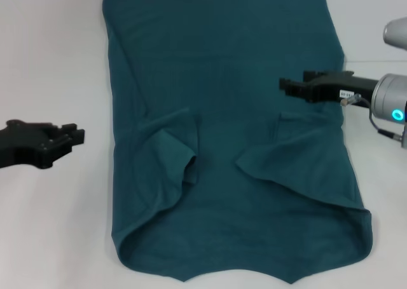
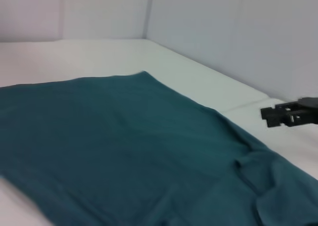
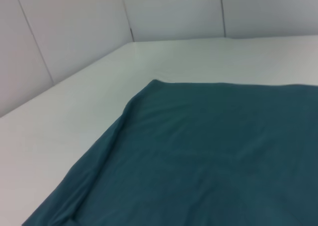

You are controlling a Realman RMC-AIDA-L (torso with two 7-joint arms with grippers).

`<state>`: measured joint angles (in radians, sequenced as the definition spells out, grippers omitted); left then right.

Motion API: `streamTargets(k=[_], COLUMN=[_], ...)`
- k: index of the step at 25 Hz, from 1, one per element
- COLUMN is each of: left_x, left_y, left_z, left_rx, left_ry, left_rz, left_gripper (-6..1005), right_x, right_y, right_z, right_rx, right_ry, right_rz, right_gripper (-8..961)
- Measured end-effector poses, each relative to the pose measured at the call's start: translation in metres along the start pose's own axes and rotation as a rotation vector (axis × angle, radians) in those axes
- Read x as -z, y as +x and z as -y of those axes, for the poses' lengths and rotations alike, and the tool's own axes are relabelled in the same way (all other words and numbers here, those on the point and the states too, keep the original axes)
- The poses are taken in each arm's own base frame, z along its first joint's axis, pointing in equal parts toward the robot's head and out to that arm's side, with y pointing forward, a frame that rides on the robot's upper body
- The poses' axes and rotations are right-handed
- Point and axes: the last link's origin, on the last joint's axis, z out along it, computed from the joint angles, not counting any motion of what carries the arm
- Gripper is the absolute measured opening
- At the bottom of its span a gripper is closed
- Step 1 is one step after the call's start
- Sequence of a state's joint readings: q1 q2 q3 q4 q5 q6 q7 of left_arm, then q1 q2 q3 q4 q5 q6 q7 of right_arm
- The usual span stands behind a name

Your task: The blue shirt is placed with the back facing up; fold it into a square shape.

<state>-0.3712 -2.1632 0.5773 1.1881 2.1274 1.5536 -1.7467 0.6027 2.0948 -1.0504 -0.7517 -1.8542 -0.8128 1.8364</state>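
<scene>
The blue shirt (image 1: 229,60) lies flat on the white table, plain side up, with no lettering showing. Both long sides are folded inward, and the left sleeve (image 1: 172,149) and right sleeve (image 1: 286,152) lie on its middle. My left gripper (image 1: 75,136) hovers over bare table just left of the shirt's left edge, holding nothing. My right gripper (image 1: 285,86) hovers over the shirt's right part, above the folded right sleeve, with no cloth in it. The shirt also fills the left wrist view (image 2: 124,146) and the right wrist view (image 3: 213,156). The right gripper (image 2: 266,114) shows far off in the left wrist view.
The white table (image 1: 51,60) is bordered by pale walls (image 3: 74,27) at its far side and corner. The shirt's neckline lies at its near end.
</scene>
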Motion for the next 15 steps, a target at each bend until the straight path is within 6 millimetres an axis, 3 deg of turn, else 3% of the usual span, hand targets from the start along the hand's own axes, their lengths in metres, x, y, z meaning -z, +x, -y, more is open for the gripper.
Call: streamTargets(k=[6, 12, 15], left_x=[0.01, 0.022, 0.024], left_y=[-0.017, -0.034, -0.036], left_z=[-0.012, -0.024, -0.032], left_rx=[-0.063, -0.032, -0.031], left_ry=[-0.045, -0.078, -0.124], left_rz=[0.129, 0.223, 0.227], left_gripper=[174, 245, 394], right_x=[-0.002, -0.004, -0.006], right_y=[0.024, 0.031, 0.03], right_z=[0.0, -0.003, -0.005], right_rx=[-0.056, -0.078, -0.088], right_ry=[-0.01, -0.016, -0.025], right_rz=[0.008, 0.007, 0.009], right_gripper=[671, 670, 669])
